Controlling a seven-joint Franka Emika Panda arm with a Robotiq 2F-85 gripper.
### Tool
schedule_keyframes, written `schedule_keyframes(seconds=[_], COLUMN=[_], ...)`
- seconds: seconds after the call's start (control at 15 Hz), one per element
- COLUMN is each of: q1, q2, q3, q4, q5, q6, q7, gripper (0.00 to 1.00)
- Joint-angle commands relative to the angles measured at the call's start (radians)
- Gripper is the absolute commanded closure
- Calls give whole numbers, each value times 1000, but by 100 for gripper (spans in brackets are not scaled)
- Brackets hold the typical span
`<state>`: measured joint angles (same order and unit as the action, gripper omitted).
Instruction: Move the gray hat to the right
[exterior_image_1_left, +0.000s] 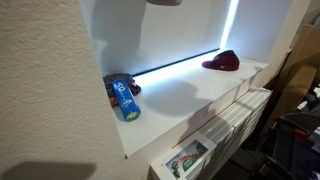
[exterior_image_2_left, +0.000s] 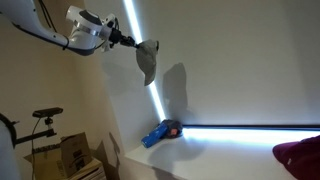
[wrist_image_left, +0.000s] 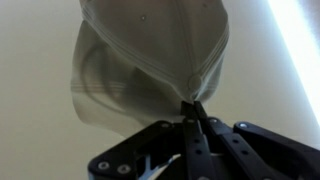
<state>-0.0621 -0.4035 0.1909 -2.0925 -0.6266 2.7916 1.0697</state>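
The gripper (exterior_image_2_left: 131, 43) pinches the gray hat (exterior_image_2_left: 148, 60), which dangles below its jaws, high above and well apart from the maroon cap (exterior_image_2_left: 300, 157).

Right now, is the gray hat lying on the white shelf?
No, in an exterior view the gray hat hangs in the air from the gripper, high above the white shelf.

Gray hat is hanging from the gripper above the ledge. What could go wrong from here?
The gripper pinches only a thin bit of the gray hat at the top of its crown; it may slip mid-move.
The hat dangles loosely, so a fast sweep could swing it.
The maroon cap sits on the ledge; a drop might land on it.
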Motion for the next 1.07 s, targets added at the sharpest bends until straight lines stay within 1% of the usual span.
schedule_keyframes(seconds=[0.0, 0.07, 0.2, 0.33, 0.4, 0.53, 0.6, 0.67, 0.73, 0.8, 0.87, 0.93, 1.0], q1=[-140, -159, -173, -155, -138, -111, -84, -67, 38, 100, 189, 263, 347], q2=[-55, -61, -60, -43, -22, 13, 39, 34, 61, 72, 69, 37, -18], q3=[27, 13, -43, -131, -192, -287, -347, -401, -521, -588, -672, -733, -810], q4=[-14, -26, -66, -122, -158, -219, -250, -302, -332, -372, -415, -467, -513], q5=[-100, -105, -63, 9, 51, 139, 191, 323, 365, 480, 563, 654, 679], q6=[-32, -27, 13, 84, 138, 217, 264, 313, 369, 419, 462, 492, 506], q7=[171, 206, 242, 251, 232, 213, 193, 90, 65, -17, -68, -133, -161], gripper=[99, 99, 99, 99, 99, 99, 99, 99, 99, 99, 99, 99, 99])
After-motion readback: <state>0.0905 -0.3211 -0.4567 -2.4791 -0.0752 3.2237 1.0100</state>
